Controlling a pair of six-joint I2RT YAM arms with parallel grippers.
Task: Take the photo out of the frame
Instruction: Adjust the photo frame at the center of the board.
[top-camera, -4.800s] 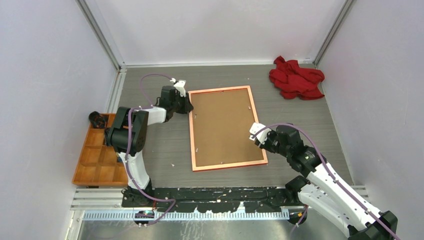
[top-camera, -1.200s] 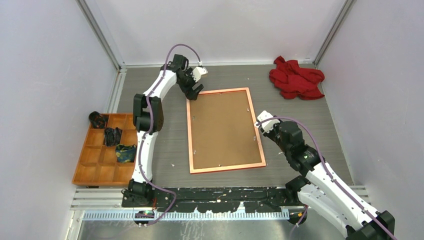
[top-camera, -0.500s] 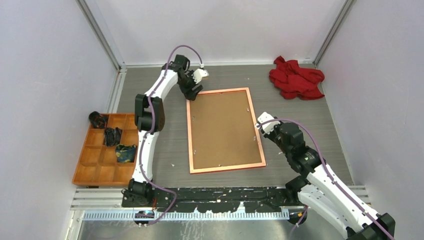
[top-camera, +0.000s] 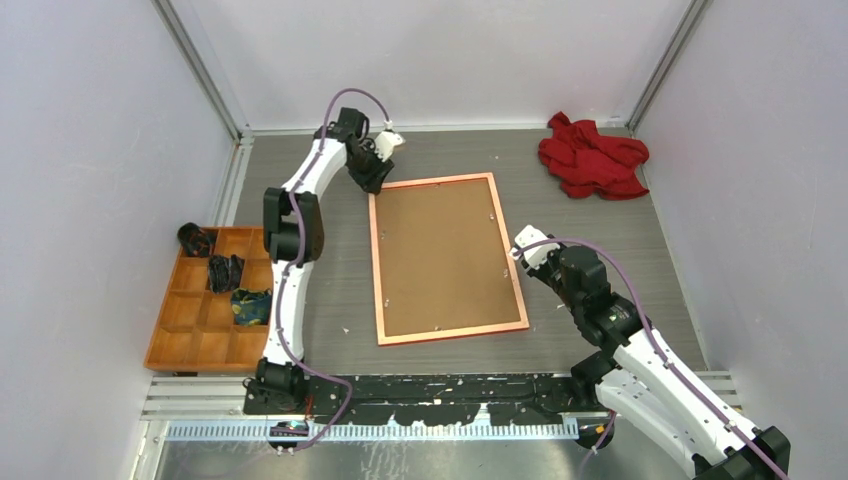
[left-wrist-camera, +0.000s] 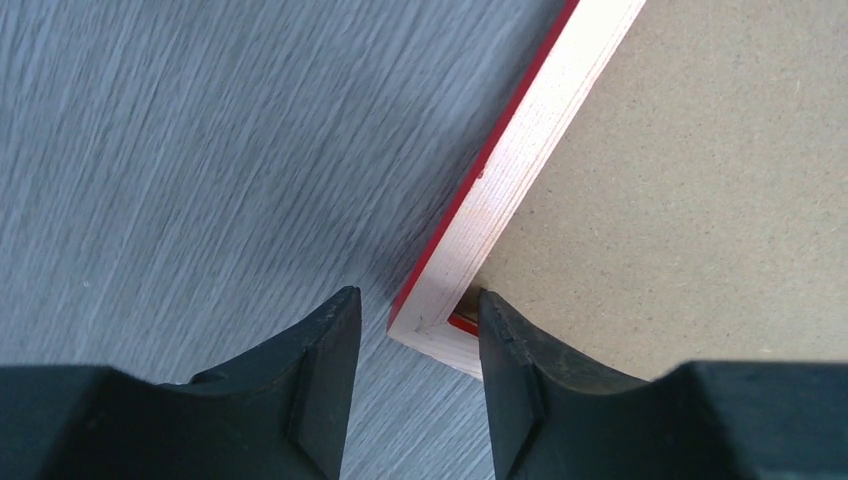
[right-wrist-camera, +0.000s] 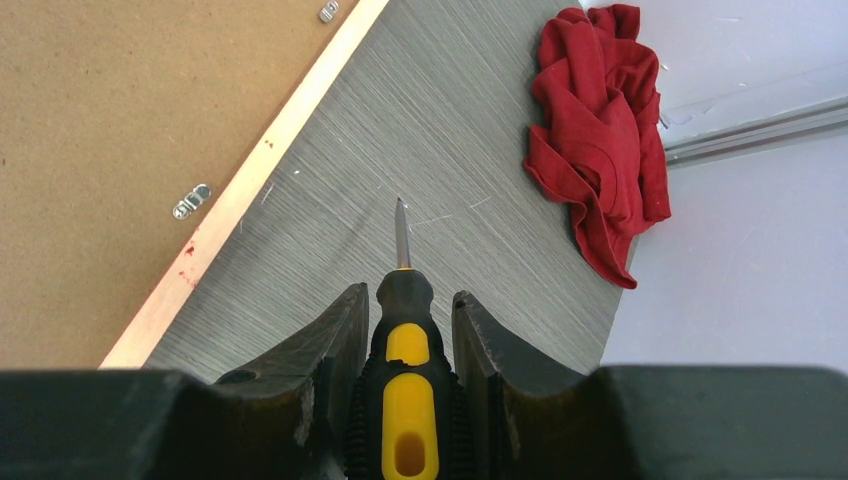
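Observation:
The frame (top-camera: 373, 270) lies face down on the table, its pale orange-pink back rim up, with the brown backing board (top-camera: 445, 260) inside it. The photo is hidden under the board. My left gripper (top-camera: 372, 180) is open at the frame's far left corner. In the left wrist view its jaws (left-wrist-camera: 415, 300) straddle that corner of the frame (left-wrist-camera: 520, 160): one finger is over the table, the other over the backing board (left-wrist-camera: 700, 200). My right gripper (top-camera: 530, 250) is just off the frame's right rim, shut on a black-and-yellow screwdriver (right-wrist-camera: 405, 400) whose tip points at the table.
A crumpled red cloth (top-camera: 592, 155) lies at the far right, also in the right wrist view (right-wrist-camera: 600, 140). An orange compartment tray (top-camera: 195, 345) with a few dark items stands at the left. Small metal tabs (right-wrist-camera: 190, 200) sit along the board's right edge. Walls close in on three sides.
My left gripper went from the frame's left side up to its far left corner. The frame turned and slid slightly left. My right gripper stayed by the right rim.

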